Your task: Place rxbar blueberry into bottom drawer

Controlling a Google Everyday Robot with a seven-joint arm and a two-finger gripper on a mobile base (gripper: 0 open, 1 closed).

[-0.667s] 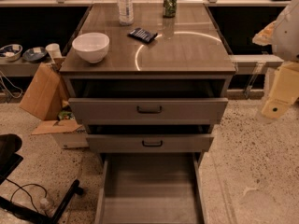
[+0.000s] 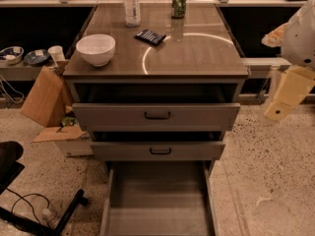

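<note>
With the rxbar blueberry [image 2: 150,36] lying flat on the cabinet top [image 2: 197,58] near the green can [image 2: 179,1], and the gripper [image 2: 285,97] well off to the right, open and empty, a reach could topple the can or skid the thin bar away from the open bottom drawer [image 2: 157,200].

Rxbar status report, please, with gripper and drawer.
Gripper far right, off the countertop. Rxbar on countertop, untouched. Bottom drawer pulled open. Bowl left of Rxbar, not blocking.

tool [image 2: 279,106] right of cabinet [image 2: 202,58] | bottom drawer [image 2: 157,200] open | upper drawers [image 2: 197,116] overhang
</note>
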